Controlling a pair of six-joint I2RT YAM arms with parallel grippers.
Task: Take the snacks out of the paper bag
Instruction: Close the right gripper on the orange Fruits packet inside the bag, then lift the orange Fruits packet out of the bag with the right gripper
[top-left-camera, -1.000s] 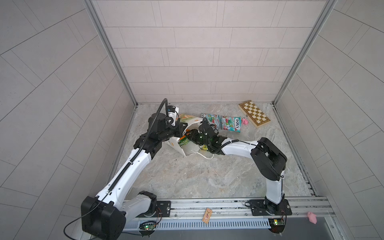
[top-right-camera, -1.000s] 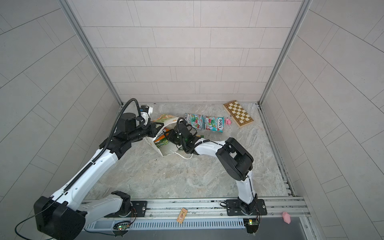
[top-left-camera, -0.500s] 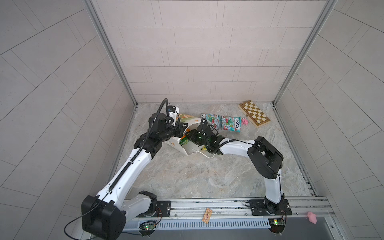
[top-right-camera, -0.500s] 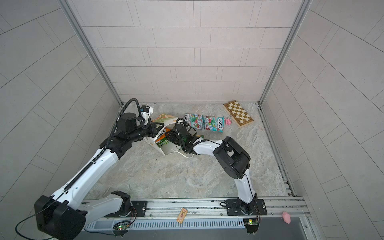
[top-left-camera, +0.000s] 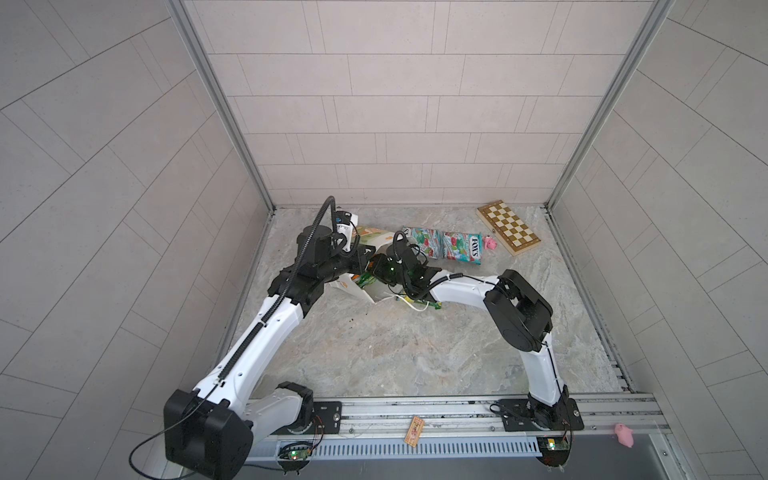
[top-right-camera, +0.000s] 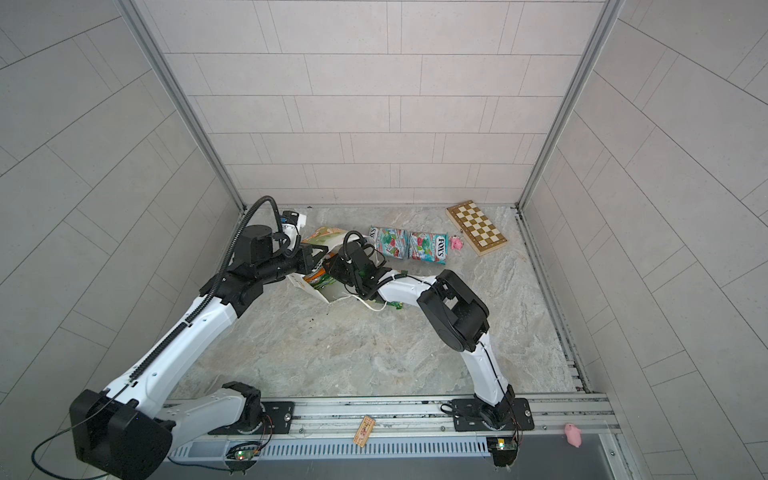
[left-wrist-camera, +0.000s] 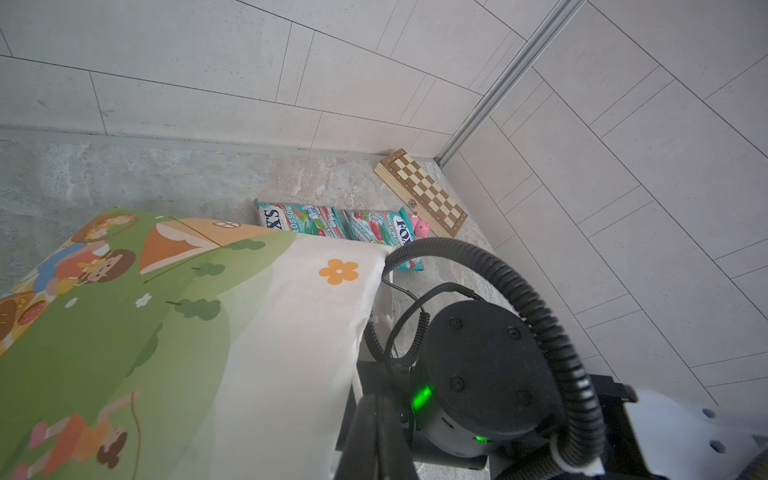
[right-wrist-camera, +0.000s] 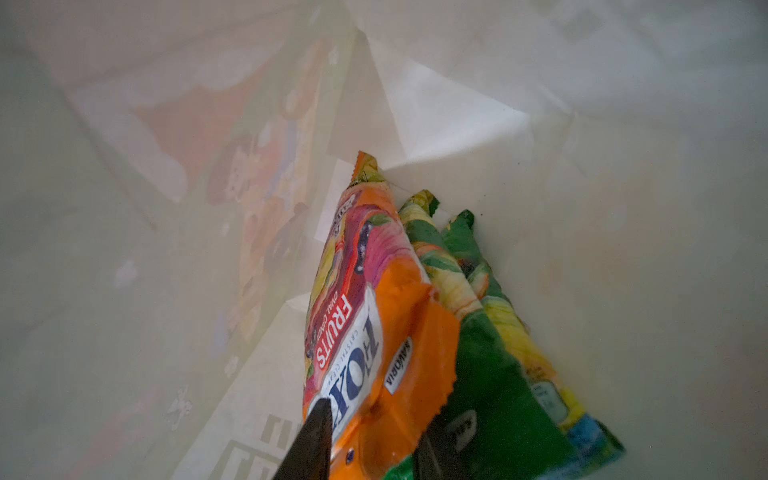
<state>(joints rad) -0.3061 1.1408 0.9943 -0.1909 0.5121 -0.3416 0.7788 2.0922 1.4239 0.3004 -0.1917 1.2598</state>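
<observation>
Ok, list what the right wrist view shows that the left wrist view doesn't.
Only the right wrist view: the right gripper open around the orange packet, beside green-yellow packets. Only the left wrist view: two teal packets, a pink toy pig and the chessboard. Both: the paper bag, seen from inside versus its printed outside.

The gray stone table (top-left-camera: 374, 353) fills the lower middle of both top views. The bag (top-left-camera: 370, 292) lies on its side, left of the middle and near the back wall. Right of it, two teal packets (top-left-camera: 461, 247) lie flat, side by side. A pink pig (top-left-camera: 489, 242) sits just beside the right one. A chessboard (top-left-camera: 509, 227) lies in the table's upper right corner. A green packet (top-left-camera: 433, 306) peeks out just below the bag.
</observation>
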